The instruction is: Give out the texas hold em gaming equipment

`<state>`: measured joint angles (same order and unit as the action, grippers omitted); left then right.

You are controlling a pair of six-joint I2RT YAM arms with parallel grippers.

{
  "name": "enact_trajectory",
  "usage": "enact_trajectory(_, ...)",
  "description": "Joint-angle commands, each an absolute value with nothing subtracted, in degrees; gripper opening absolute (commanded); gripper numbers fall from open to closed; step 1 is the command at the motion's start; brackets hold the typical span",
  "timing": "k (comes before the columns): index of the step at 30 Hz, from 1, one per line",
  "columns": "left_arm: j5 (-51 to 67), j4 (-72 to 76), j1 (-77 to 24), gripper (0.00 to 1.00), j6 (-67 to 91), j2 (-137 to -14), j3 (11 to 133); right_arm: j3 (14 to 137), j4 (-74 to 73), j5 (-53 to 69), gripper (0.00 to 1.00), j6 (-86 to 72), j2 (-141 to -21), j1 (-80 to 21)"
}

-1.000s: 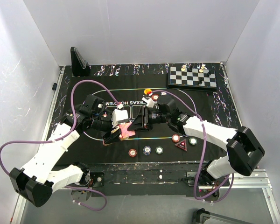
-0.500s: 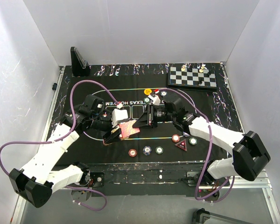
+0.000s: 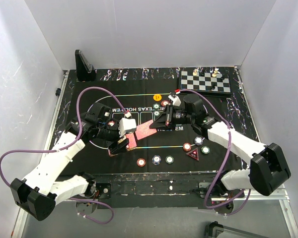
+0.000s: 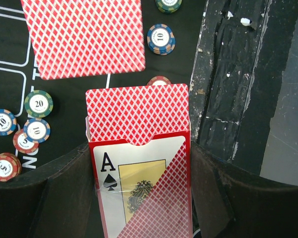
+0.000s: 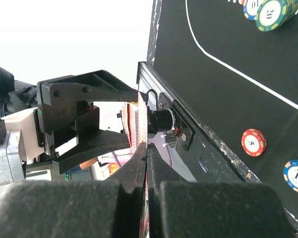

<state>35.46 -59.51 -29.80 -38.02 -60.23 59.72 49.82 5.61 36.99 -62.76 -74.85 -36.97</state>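
Top view: shows the right gripper (image 3: 156, 125) drawn back toward its own side, away from the left gripper (image 3: 124, 145). Has 1 red-backed card (image 3: 145, 128) now clear of the card box (image 3: 131, 140), where a second ago both grippers met. Means 1 card is probably pulled and ready to deal onto the black mat (image 3: 89, 153). Puts the right arm stretched low across the mat, and the left arm elbow-bent, wrist tipped toward centre.

Left wrist view: finds the left fingers (image 4: 49, 198) clamped on the card box, deck (image 4: 136, 111) poking out, the freed card just beyond and apart, chips (image 4: 160, 38) around.

Right wrist view: catches the right fingers (image 5: 99, 208) pressed together on the card's edge.
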Motion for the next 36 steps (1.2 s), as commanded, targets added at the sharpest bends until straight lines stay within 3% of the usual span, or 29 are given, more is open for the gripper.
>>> enact_trajectory(1,34.46,-61.08,-30.06,0.37,-39.11,-58.89,59.85,53.26,5.36,39.64,0.01,-60.73,-76.72,-35.34)
enact_trajectory(9,33.48,-64.51,-30.06,0.33,-38.59,-56.87,61.61,65.28,6.24,41.92,0.01,-57.22,-93.04,-33.66)
enact_trajectory(18,33.84,-66.45,-30.06,0.29,-36.65,-56.34,64.43,95.85,3.88,42.45,0.01,-58.18,-123.45,-36.91)
enact_trajectory(23,33.75,-67.06,-30.06,0.25,-36.21,-55.63,64.60,106.86,2.11,41.58,0.01,-60.20,-134.02,-40.25)
enact_trajectory(29,33.66,-67.41,-30.06,0.24,-36.30,-55.81,64.86,108.99,3.43,40.52,0.01,-63.02,-137.73,-44.20)
enact_trajectory(36,33.75,-66.80,-30.06,0.23,-36.30,-56.16,64.95,101.08,4.57,37.62,0.01,-62.05,-134.74,-47.02)
